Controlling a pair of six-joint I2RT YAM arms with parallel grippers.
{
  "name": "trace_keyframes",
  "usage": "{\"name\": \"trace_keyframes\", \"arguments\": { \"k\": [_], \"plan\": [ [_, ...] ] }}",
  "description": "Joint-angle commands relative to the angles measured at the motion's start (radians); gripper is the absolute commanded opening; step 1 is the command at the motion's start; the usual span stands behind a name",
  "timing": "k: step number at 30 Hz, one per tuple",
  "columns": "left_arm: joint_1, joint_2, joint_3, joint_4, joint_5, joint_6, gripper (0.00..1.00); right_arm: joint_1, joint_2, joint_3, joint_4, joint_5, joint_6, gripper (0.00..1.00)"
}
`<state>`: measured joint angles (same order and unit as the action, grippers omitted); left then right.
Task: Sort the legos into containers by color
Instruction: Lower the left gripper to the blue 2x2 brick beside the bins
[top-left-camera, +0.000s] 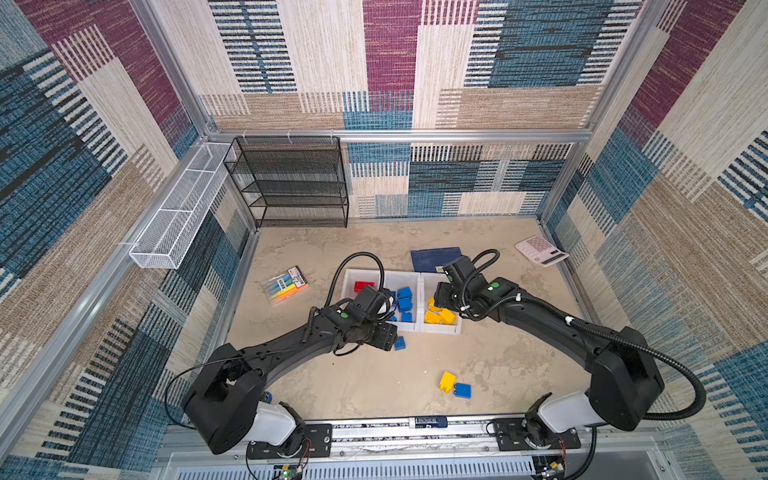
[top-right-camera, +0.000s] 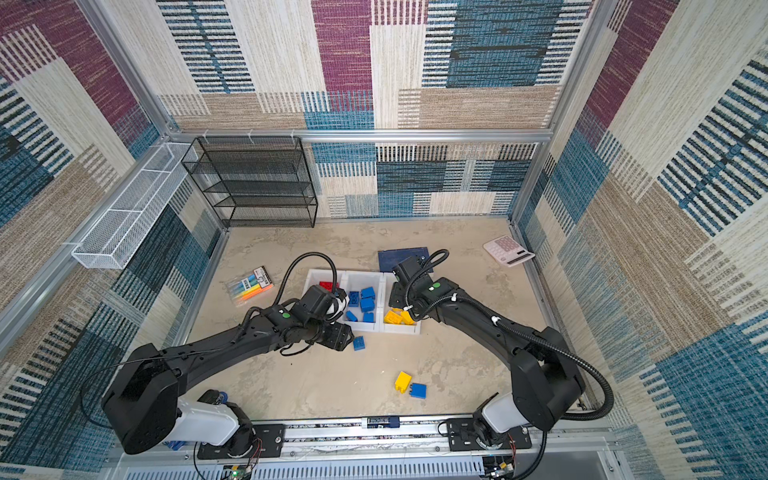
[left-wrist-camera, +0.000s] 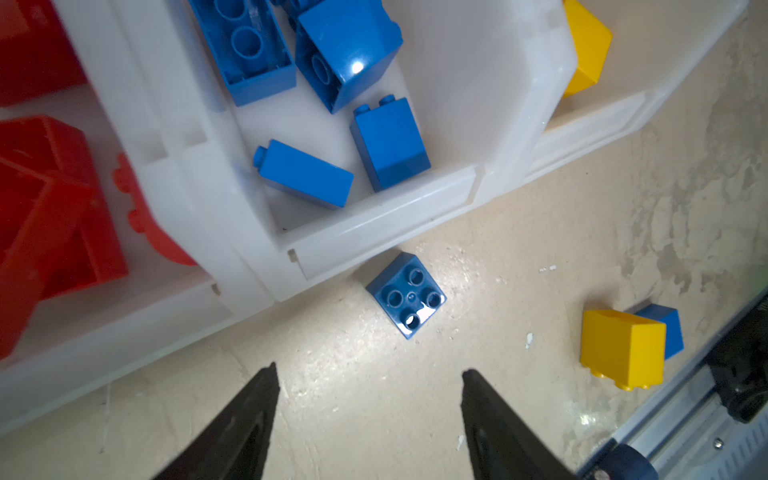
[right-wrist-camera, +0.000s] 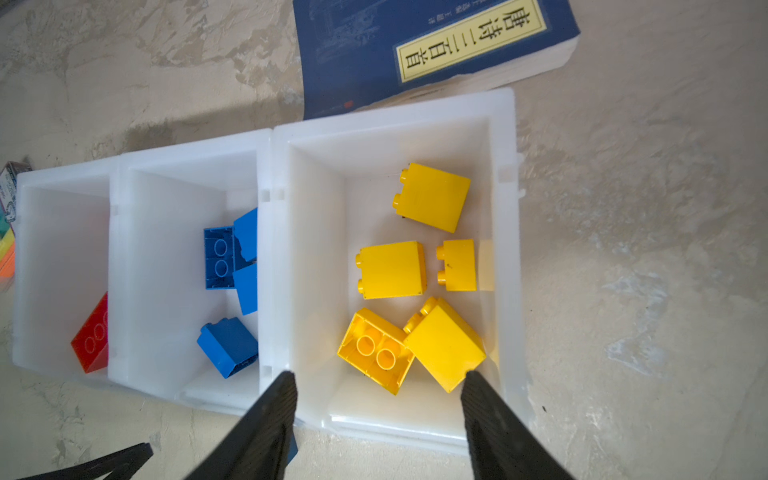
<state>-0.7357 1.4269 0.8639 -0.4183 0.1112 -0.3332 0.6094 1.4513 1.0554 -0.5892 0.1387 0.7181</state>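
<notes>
Three white containers are set in a row mid-table, sides touching: red container (right-wrist-camera: 62, 178), blue container (right-wrist-camera: 187, 156), yellow container (right-wrist-camera: 390, 122). Red legos (left-wrist-camera: 50, 199) are seen in the first, blue legos (left-wrist-camera: 305, 174) in the second and five yellow legos (right-wrist-camera: 392, 270) in the third.

The left gripper (left-wrist-camera: 369, 372) is held low over bare table (left-wrist-camera: 332, 415), just in front of the front lips of the red and blue containers. Its jaws are spread wide and nothing is held. A loose blue lego (left-wrist-camera: 406, 296), studs up, is found on the table just beside the blue container's front lip. It lies ahead of the fingertips, not between them, apart from both and a little off the centre line.

The right gripper (right-wrist-camera: 379, 376) is held above the front part of the yellow container. Its jaws are parted and empty. The yellow legos lie below and ahead of the jaws. The two nearest are touching, one with its underside up, and sit in line with the gap.

A loose yellow lego (top-left-camera: 447, 381) and a second loose blue lego (top-left-camera: 462, 390) are seen touching each other near the table's front edge, well apart from both grippers.

A blue book (right-wrist-camera: 415, 50) is noted just behind the yellow container, a calculator (top-left-camera: 541, 250) near the far right corner and a marker pack (top-left-camera: 284, 286) toward the left edge.
</notes>
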Motion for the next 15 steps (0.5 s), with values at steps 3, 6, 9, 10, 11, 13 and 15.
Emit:
{"name": "trace_keyframes", "arguments": {
  "k": [3, 6, 9, 10, 11, 13, 15],
  "plan": [
    [-0.038, 0.062, 0.007, 0.006, 0.024, -0.063, 0.73, 0.001, -0.056, -0.041, 0.020, -0.004, 0.021, 0.67],
    [-0.052, 0.098, 0.022, 0.008, 0.019, -0.079, 0.74, 0.001, -0.091, -0.065, 0.015, -0.001, 0.032, 0.67],
    [-0.065, 0.140, 0.044, 0.005, 0.014, -0.081, 0.74, 0.001, -0.119, -0.081, 0.011, 0.002, 0.040, 0.67],
    [-0.069, 0.152, 0.056, -0.002, 0.005, -0.084, 0.74, 0.002, -0.125, -0.085, 0.009, 0.003, 0.040, 0.67],
    [-0.073, 0.161, 0.061, -0.005, -0.002, -0.086, 0.74, 0.001, -0.131, -0.089, 0.006, 0.005, 0.042, 0.67],
    [-0.080, 0.181, 0.071, 0.003, -0.008, -0.087, 0.74, 0.001, -0.144, -0.101, 0.008, 0.007, 0.049, 0.67],
    [-0.083, 0.205, 0.087, -0.002, -0.016, -0.087, 0.74, 0.001, -0.152, -0.110, 0.010, 0.003, 0.053, 0.67]
  ]
}}
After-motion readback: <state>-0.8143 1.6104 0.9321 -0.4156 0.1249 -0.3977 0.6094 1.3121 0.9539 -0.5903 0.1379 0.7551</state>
